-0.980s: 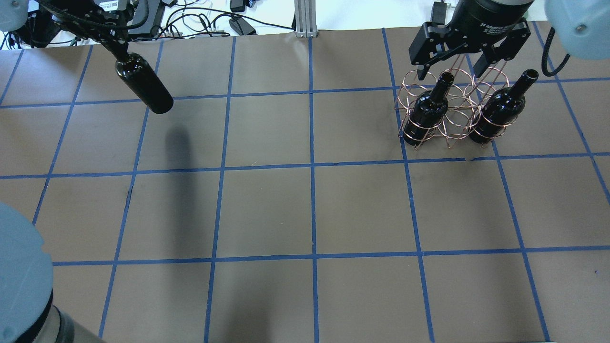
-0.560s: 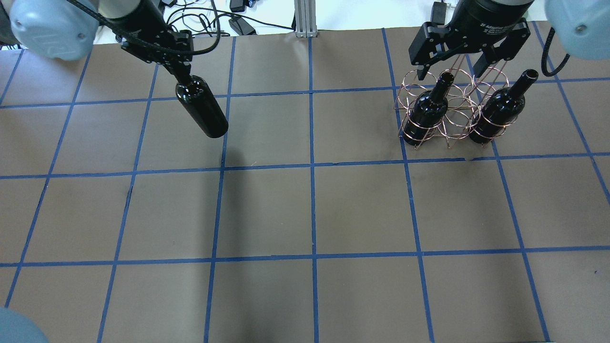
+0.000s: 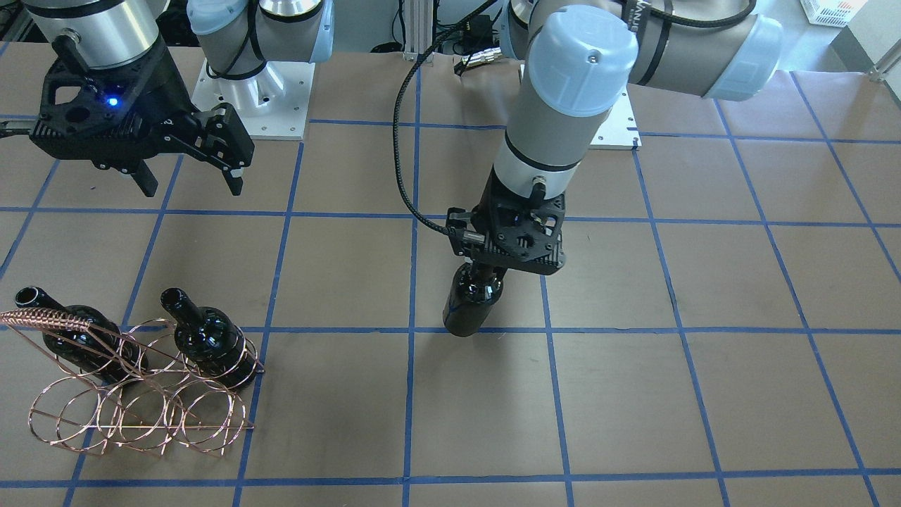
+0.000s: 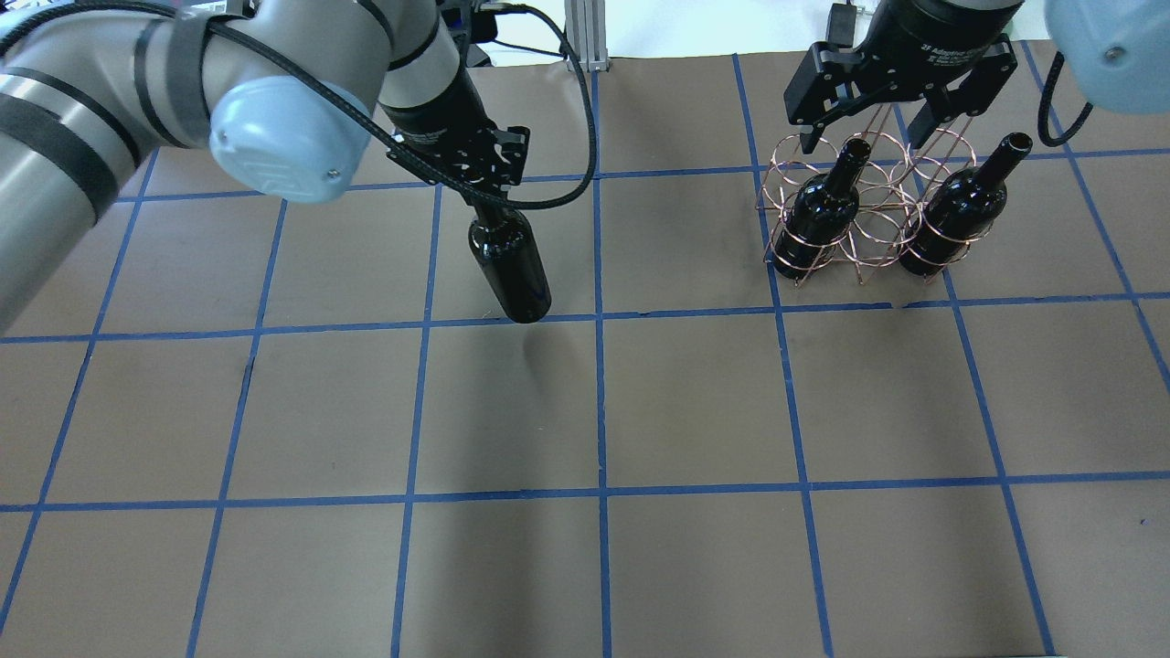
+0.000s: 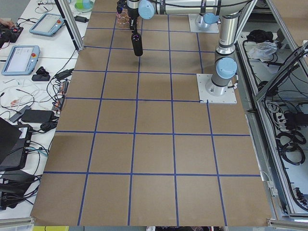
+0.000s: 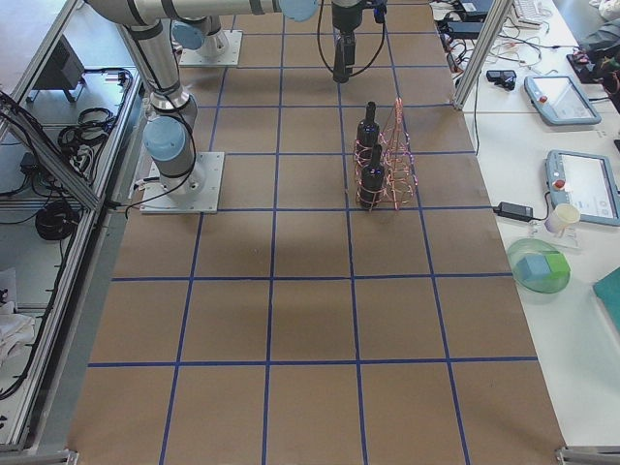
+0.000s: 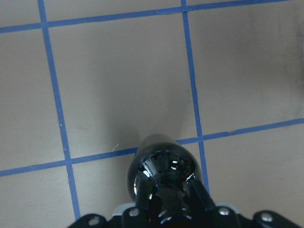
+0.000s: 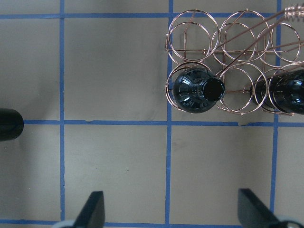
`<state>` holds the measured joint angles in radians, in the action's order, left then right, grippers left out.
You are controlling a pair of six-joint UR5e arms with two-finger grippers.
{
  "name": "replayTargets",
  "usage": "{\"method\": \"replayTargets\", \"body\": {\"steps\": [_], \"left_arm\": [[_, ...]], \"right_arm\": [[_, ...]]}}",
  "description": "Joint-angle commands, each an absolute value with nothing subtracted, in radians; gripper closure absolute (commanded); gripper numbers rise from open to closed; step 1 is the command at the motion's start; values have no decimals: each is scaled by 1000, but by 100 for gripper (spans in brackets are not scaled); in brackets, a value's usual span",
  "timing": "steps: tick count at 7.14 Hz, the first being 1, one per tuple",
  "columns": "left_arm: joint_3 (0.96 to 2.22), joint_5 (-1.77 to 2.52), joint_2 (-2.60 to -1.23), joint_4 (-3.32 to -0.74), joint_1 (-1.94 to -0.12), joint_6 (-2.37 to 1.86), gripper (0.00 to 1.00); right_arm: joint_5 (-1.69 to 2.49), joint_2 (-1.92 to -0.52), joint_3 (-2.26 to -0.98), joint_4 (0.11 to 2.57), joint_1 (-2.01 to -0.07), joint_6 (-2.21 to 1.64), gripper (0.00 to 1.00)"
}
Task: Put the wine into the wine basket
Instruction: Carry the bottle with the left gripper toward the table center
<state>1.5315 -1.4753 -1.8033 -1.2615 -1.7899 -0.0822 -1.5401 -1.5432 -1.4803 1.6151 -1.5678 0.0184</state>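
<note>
My left gripper is shut on the neck of a glossy black wine bottle, which hangs slightly tilted above the table near its middle. The bottle also shows in the front view and the left wrist view. The copper wire wine basket stands at the far right, with two more black bottles upright in its end rings; the ring between them is empty. My right gripper is open and empty, up above the basket. The right wrist view shows the basket from above.
The table is brown paper with a blue tape grid. Cables and power bricks and an aluminium post lie along the far edge. The arms' white base plates sit on the robot's side.
My left arm has carried the bottle to the right and a little nearer, from the far left corner toward the middle. The right gripper and the basket have not moved.
</note>
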Motion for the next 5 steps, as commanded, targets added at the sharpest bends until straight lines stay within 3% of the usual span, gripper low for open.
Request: {"method": "replayTargets", "body": {"steps": [1, 5], "left_arm": [[1610, -1477, -1801, -1136, -1865, -104, 100], [1629, -1477, -1782, -1143, -1875, -104, 100]], "right_arm": [[-1540, -1543, -1480, 1615, -1568, 18, 0], [-1540, -1543, -1482, 1614, -1568, 18, 0]]}}
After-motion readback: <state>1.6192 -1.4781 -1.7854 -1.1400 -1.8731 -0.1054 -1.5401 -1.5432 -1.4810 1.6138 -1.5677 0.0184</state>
